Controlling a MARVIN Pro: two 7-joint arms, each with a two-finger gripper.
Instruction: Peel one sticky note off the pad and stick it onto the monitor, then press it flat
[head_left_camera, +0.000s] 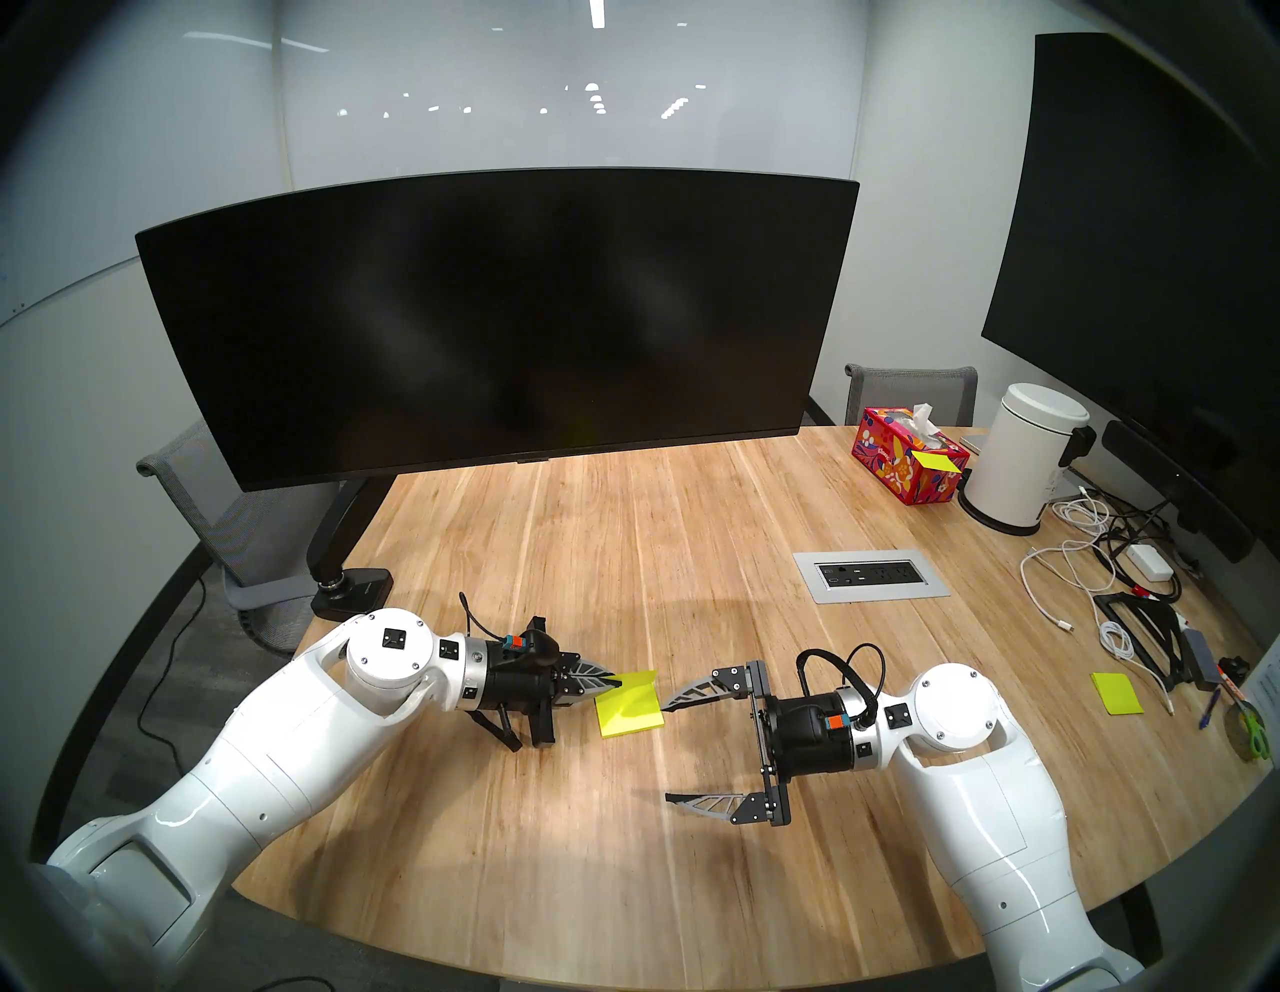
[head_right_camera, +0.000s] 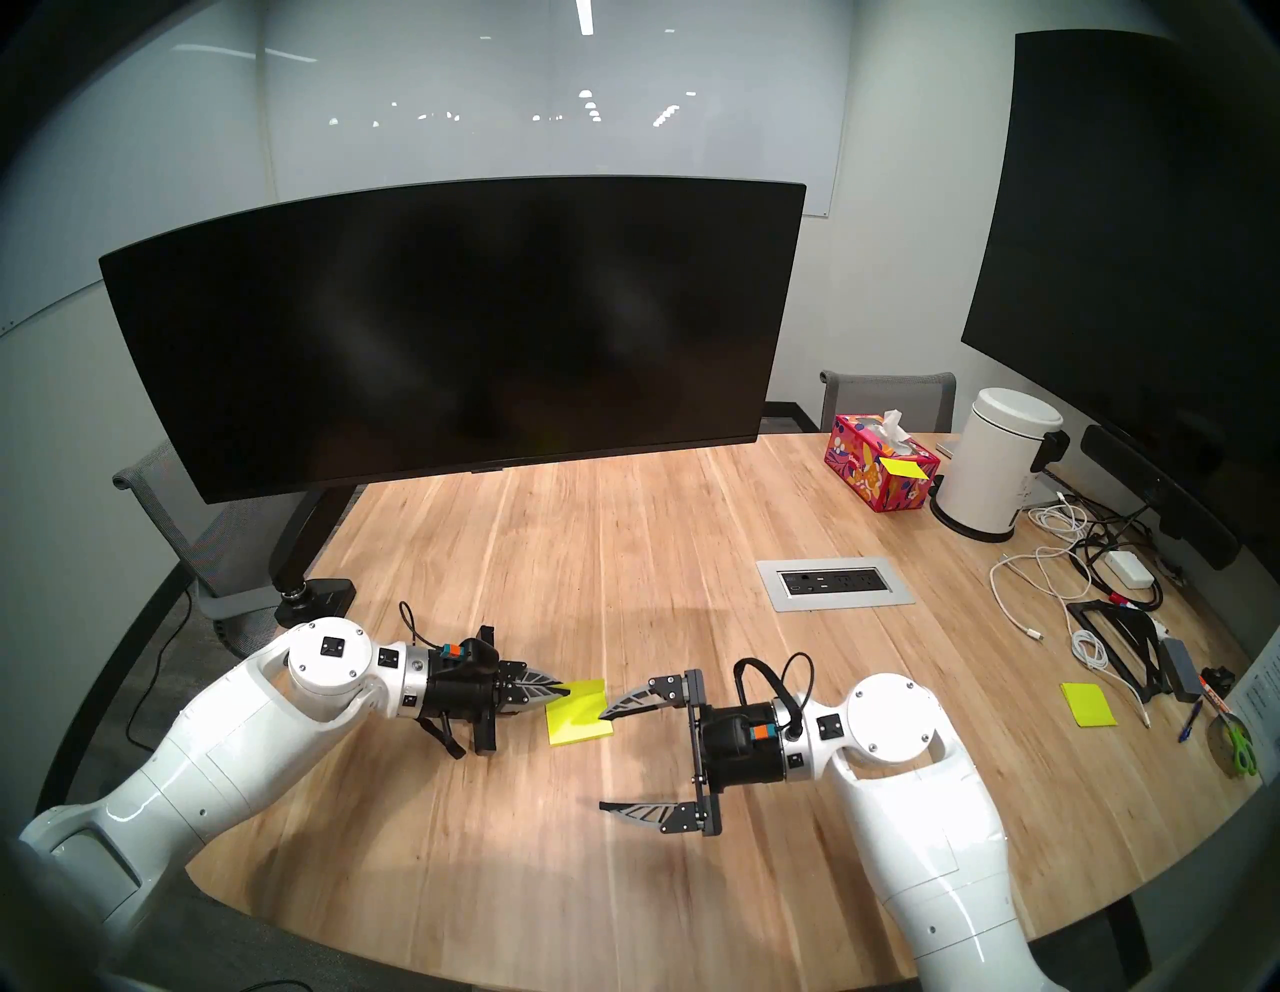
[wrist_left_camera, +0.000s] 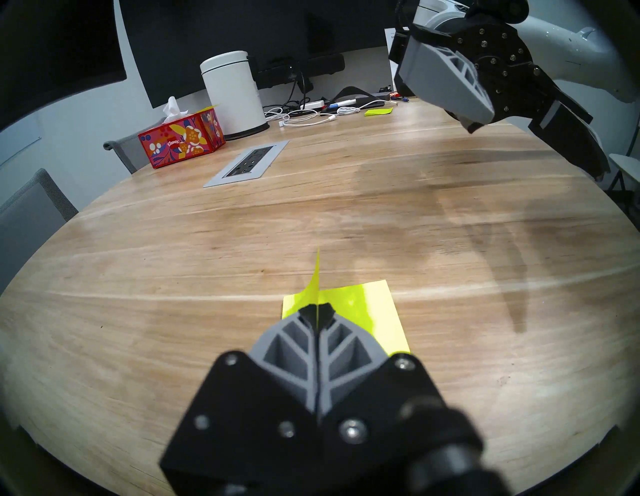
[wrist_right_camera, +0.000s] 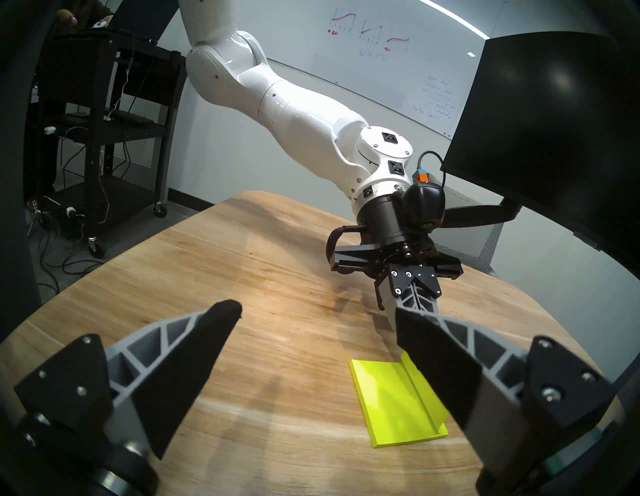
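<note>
The neon yellow-green pad (head_left_camera: 634, 720) (wrist_right_camera: 384, 398) lies flat on the wooden table, between my two grippers. My left gripper (head_left_camera: 613, 682) (wrist_left_camera: 317, 309) is shut on the top sticky note (head_left_camera: 641, 680) (wrist_left_camera: 316, 282), which stands up from the pad and stays attached along one edge. My right gripper (head_left_camera: 666, 751) (wrist_right_camera: 313, 311) is open wide to the right of the pad and holds nothing. Its far fingertip reaches the pad's right edge; I cannot tell if it touches. The wide curved monitor (head_left_camera: 499, 325), dark, hangs on its arm behind the pad.
A socket panel (head_left_camera: 870, 576) is set into the table at mid right. Further right are a tissue box (head_left_camera: 907, 464), a white bin (head_left_camera: 1025, 457), tangled cables (head_left_camera: 1087, 575) and a loose yellow-green sheet (head_left_camera: 1116, 693). A big flat display (head_left_camera: 1143, 228) fills the right wall.
</note>
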